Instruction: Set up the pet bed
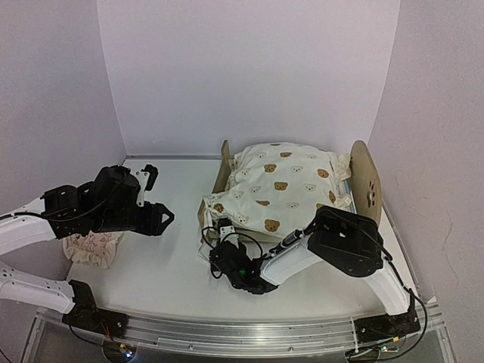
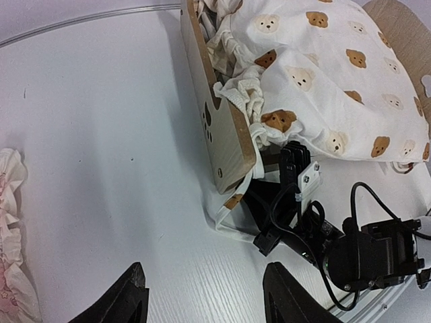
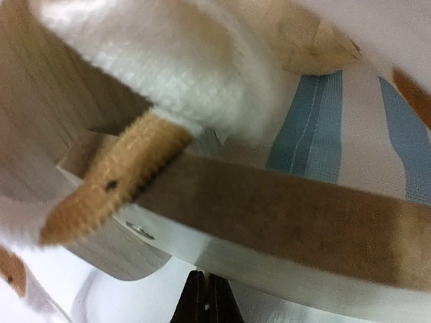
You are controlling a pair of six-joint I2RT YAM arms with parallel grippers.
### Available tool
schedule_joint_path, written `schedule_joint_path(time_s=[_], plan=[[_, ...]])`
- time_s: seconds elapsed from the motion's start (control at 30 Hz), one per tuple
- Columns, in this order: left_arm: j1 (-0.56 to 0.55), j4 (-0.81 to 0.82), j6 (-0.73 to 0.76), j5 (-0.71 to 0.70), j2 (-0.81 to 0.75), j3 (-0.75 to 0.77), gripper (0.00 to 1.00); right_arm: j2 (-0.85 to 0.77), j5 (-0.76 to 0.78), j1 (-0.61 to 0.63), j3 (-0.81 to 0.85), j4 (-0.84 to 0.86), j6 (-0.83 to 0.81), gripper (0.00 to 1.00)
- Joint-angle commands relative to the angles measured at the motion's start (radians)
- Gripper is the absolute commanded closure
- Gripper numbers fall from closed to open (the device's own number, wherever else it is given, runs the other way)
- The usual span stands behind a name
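Right tool (image 3: pixel 204 296), pressed together at the pet bed's (image 1: pixel 367 180) seven-o'clock corner, likely seeks the bear-print quilt's (image 1: pixel 287 183) edge; left tool (image 2: pixel 202 299) hovers spread at nine o'clock.

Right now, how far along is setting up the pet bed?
Done: striped mattress sits in the pet bed. In hand: the quilt lies over most of the bed, rumpled at its left edge; the right gripper, jaws shut, is at the bed's near corner. Remaining, probably: finish spreading the quilt, fetch the pillow by the left gripper.
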Motion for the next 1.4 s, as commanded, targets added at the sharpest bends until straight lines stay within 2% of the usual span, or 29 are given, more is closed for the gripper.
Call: schedule_joint_path(time_s=[0.0, 0.43, 1.0, 1.37], plan=[[-0.003, 0.071, -0.003, 0.037, 0.013, -0.027, 0.42, -0.064, -0.116, -0.001, -0.084, -0.015, -0.041, 1.0], [-0.003, 0.181, 0.002, 0.049, 0.092, -0.051, 0.46, -0.233, -0.305, 0.012, -0.247, -0.039, -0.057, 1.0], [-0.003, 0.263, 0.011, 0.06, 0.176, -0.088, 0.52, -0.472, -0.423, 0.038, -0.416, -0.264, -0.036, 1.0], [-0.003, 0.306, 0.0, 0.095, 0.261, -0.069, 0.57, -0.569, -0.495, 0.068, -0.44, -0.417, -0.076, 1.0]])
